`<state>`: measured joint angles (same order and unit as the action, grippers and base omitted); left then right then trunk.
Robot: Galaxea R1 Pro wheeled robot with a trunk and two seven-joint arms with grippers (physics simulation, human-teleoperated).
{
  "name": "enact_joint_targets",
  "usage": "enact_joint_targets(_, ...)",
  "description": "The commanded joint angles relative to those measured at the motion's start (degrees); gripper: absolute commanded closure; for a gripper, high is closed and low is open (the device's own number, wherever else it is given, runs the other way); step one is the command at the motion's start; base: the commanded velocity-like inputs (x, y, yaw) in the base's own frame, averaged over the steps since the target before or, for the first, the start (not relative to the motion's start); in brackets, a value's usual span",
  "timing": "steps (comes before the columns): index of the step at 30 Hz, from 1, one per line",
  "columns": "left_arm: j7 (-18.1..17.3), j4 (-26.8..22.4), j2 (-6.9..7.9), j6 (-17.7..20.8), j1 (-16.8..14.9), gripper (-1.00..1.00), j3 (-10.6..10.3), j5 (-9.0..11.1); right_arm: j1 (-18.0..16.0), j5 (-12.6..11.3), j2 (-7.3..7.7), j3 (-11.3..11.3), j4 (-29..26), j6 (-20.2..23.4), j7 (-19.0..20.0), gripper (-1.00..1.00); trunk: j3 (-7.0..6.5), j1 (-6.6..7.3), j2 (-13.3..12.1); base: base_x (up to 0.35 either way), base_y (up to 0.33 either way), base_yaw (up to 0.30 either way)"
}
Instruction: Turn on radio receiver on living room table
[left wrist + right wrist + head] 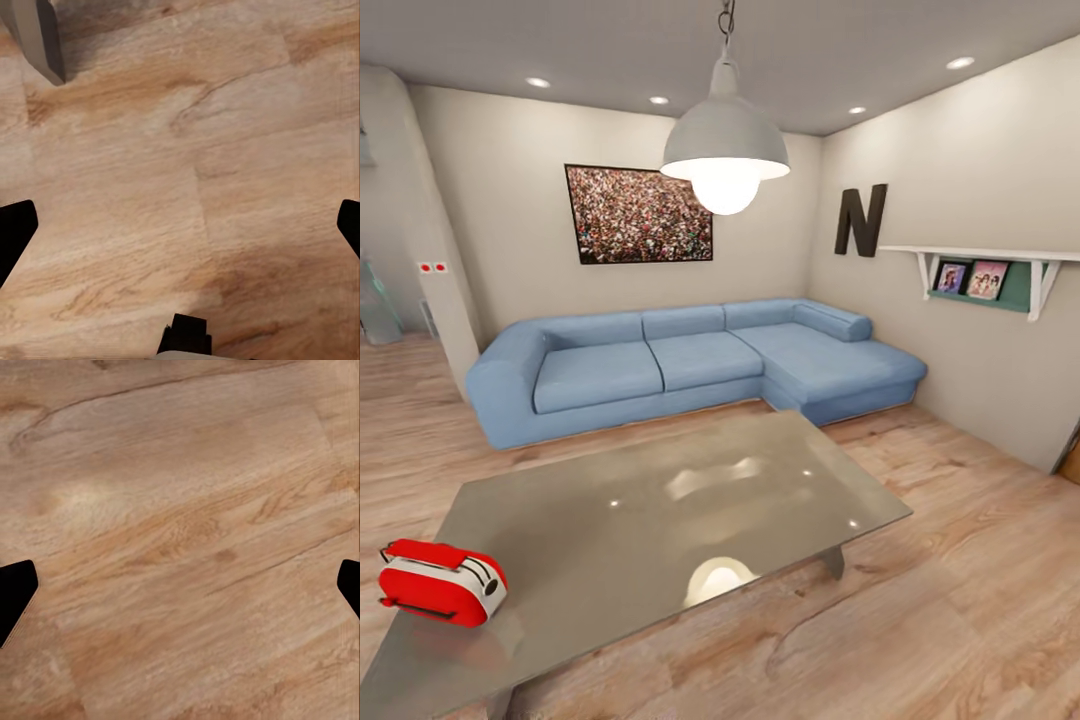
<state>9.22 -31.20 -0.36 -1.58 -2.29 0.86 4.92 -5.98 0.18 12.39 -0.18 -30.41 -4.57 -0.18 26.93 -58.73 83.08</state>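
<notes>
The red radio receiver (442,582) with its white edge band lies on the near left corner of the long glossy grey-brown table (660,510) in the head view. The table stretches away toward a blue sectional sofa (690,365). In the left wrist view my left gripper (180,229) is open, its dark fingertips (15,232) far apart over bare wood floor. My right gripper (180,589) is open too, black fingertips (16,592) at both edges above the floor planks. Nothing is held by either gripper.
A white pendant lamp (725,150) hangs over the table. A wall shelf (985,270) with photos sits at the right, a framed picture (640,213) behind the sofa. Light wood floor (960,600) runs right of the table. A grey table leg (41,37) shows in the left wrist view.
</notes>
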Motion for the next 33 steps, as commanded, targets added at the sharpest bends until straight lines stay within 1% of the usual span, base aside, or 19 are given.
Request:
enact_joint_targets(1,0.0,0.0,0.0,0.0,0.0,-1.0,0.01,0.0,0.0,0.0,0.0,0.0,0.0,0.0,0.0,-1.0,0.0,0.0,0.0,0.0,0.0,0.297)
enact_joint_targets(19,0.01,0.0,0.02,0.0,0.0,-1.0,0.02,0.0,0.0,0.0,0.0,0.0,0.0,0.0,0.0,-1.0,0.0,0.0,0.0,0.0,0.0,0.292)
enact_joint_targets(24,0.01,0.0,0.02,0.0,0.0,-1.0,0.02,0.0,0.0,0.07,0.0,0.01,0.0,0.0,0.0,-1.0,0.0,0.0,0.0,0.0,0.098,0.084)
enact_joint_targets(33,0.01,0.0,0.03,0.0,0.0,-1.0,0.02,0.0,0.0,0.09,0.0,0.02,0.0,0.0,0.0,-1.0,0.0,0.0,0.0,0.0,0.241,0.014)
